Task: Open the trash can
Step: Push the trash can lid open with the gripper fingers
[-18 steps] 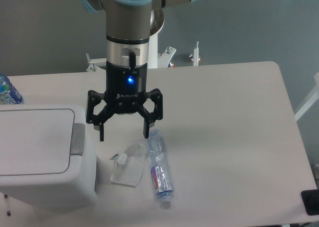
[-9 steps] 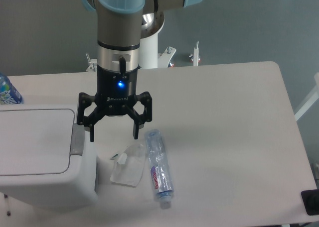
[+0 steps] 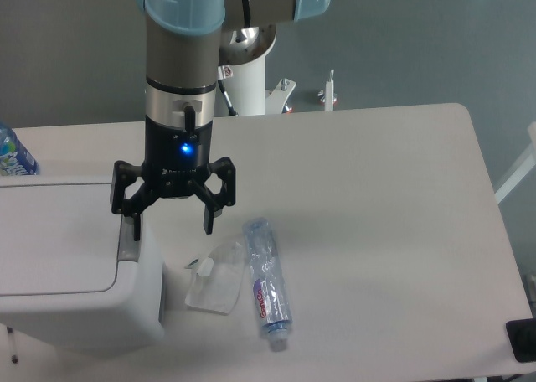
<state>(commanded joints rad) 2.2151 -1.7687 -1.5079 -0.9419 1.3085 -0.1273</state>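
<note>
The trash can is a large white box at the table's front left, its flat lid down. A grey push-button strip runs along the lid's right edge. My gripper hangs open, pointing down over that right edge. Its left fingertip is right over the grey strip; I cannot tell whether it touches. The right fingertip hangs beyond the can, above the table. Nothing is between the fingers.
A clear plastic bottle lies on the table right of the can, with a crumpled clear wrapper beside it. Another bottle with a blue label stands at the far left edge behind the can.
The gripper has moved steadily left, from above the wrapper to the can's right edge, staying open. The lid, bottle and wrapper have not moved.
</note>
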